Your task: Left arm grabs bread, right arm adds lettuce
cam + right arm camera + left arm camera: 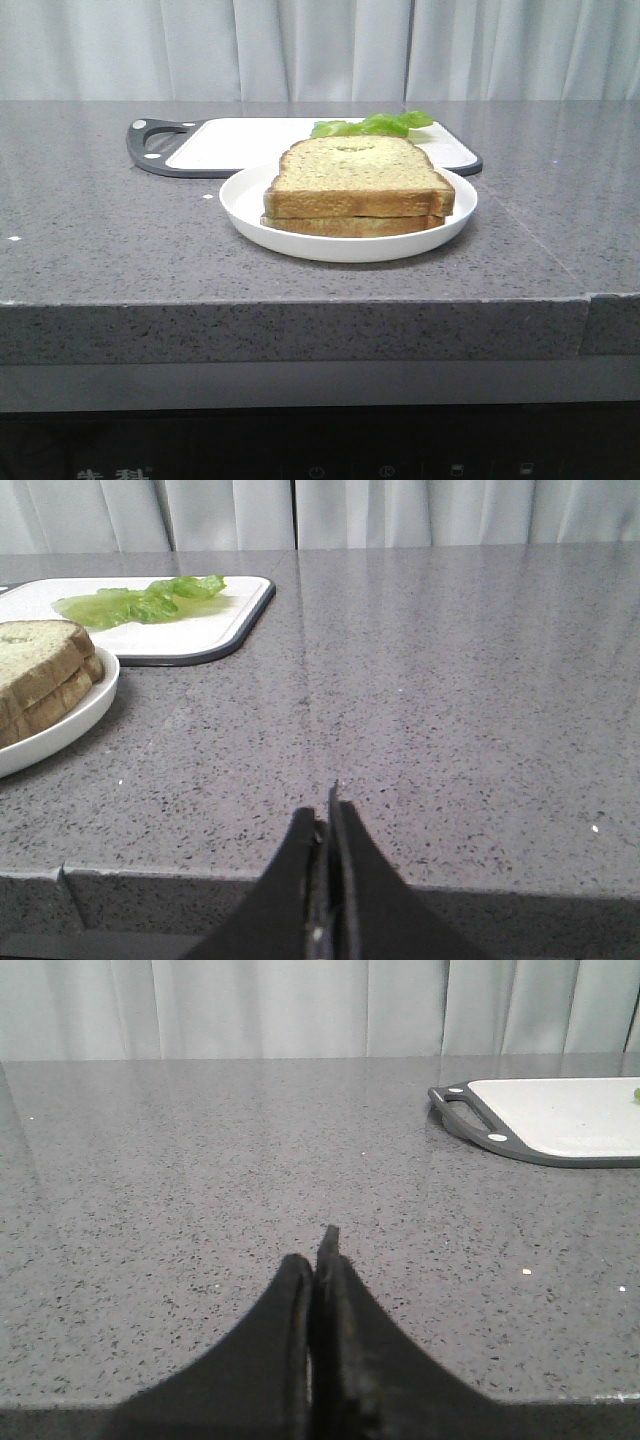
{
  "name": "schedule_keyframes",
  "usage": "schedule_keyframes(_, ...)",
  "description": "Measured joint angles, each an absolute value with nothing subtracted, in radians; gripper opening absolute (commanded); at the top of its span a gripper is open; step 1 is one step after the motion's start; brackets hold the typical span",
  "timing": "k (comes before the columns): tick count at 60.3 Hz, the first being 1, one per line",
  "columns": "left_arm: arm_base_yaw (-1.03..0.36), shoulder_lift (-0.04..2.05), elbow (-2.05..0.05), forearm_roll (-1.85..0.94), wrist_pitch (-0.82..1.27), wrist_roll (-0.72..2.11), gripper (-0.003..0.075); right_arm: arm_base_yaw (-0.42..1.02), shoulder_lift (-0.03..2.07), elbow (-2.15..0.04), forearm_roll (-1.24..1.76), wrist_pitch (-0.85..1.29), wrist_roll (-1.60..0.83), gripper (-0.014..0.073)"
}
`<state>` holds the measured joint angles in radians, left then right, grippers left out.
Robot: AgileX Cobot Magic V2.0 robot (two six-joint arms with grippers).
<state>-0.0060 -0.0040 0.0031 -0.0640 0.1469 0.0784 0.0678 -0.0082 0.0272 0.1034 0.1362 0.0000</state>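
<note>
Grey speckled stone bench (100,230), pale curtains (300,50) behind: white plate (345,245), two stacked bread (358,180) slices; cutting board (230,145) with lettuce (372,125). Both end effectors (318,1260) (328,815) pressed together, empty.

A grey speckled stone surface (100,230) carries a white plate (300,235) near its front edge and a dark-rimmed white cutting board (230,145) just behind it

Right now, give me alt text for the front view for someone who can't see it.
Two stacked bread slices sit on a white plate on a grey speckled counter. Behind it, a lettuce leaf lies on a white cutting board with a dark rim. No robot arms are visible.
</note>
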Motion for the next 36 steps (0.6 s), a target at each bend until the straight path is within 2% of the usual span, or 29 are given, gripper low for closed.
schedule_keyframes(21,-0.006,-0.004,-0.010,-0.107,0.120,0.078,-0.0021,0.068,-0.008,0.018,0.103,0.083,-0.006,-0.0061)
schedule_keyframes(30,-0.006,0.019,-0.142,-0.113,0.213,0.078,-0.0021,0.068,-0.008,-0.124,0.094,0.208,-0.006,-0.0061)
schedule_keyframes(36,-0.006,0.116,-0.264,-0.113,0.272,0.078,-0.0021,0.068,0.049,-0.262,0.084,0.307,0.000,-0.0061)
